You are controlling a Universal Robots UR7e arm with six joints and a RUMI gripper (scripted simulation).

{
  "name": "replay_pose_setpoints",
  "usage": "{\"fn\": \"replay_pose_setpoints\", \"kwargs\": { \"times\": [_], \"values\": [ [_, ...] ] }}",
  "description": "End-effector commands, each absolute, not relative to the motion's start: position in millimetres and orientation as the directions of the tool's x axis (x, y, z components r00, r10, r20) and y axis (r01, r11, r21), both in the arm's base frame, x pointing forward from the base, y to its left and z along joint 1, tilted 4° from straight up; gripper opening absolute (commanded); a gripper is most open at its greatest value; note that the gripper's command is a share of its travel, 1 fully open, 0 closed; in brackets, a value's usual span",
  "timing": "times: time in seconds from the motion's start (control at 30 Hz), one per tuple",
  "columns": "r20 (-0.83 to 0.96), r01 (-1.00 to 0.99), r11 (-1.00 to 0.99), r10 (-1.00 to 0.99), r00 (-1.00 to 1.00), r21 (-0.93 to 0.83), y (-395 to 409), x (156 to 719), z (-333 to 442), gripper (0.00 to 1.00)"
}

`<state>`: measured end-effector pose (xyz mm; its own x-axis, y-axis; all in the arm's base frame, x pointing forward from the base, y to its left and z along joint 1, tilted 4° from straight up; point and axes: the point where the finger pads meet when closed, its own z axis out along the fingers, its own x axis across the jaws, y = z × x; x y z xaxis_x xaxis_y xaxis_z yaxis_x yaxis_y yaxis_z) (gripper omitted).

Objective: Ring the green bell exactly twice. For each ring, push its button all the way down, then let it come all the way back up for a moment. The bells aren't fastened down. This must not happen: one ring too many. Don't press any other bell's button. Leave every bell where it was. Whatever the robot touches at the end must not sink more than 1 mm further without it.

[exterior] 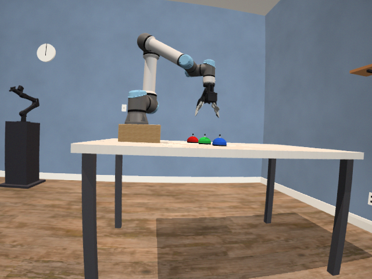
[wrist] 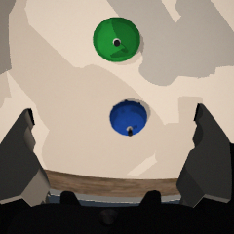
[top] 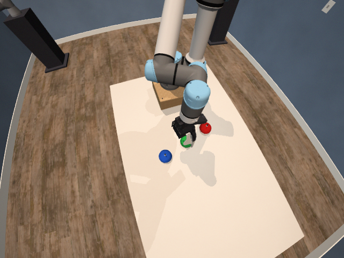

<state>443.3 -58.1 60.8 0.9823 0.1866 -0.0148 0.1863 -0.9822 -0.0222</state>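
Green bell (exterior: 204,140) mid-row on the pale surface (exterior: 270,151), between red bell (exterior: 192,139) and blue bell (exterior: 219,141), none touching. Gripper (exterior: 207,110) well above, fingers (exterior: 198,109) spread wide, gripping nothing. From top, partly hiding the green dome; red one cut out of the wrist view.

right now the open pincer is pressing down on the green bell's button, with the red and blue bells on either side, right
Not pressing. The exterior view shows the open pincer hanging well above the green bell, touching nothing. The rest holds: the red bell and blue bell sit on either side of the green one.
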Motion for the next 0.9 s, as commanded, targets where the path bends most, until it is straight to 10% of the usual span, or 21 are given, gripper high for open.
{"fn": "replay_pose_setpoints", "kwargs": {
  "times": [0.0,0.47,0.5,0.87],
  "values": [
    [-0.009,0.268,-0.962,0.268,0.963,-0.047,-33,444,49,1.00],
    [-0.007,0.311,-0.949,0.312,0.950,-0.061,-20,442,42,1.00],
    [-0.007,0.311,-0.949,0.312,0.950,-0.061,-20,442,42,0.00],
    [-0.007,0.311,-0.949,0.312,0.950,-0.061,-20,442,42,0.00]
  ]
}}
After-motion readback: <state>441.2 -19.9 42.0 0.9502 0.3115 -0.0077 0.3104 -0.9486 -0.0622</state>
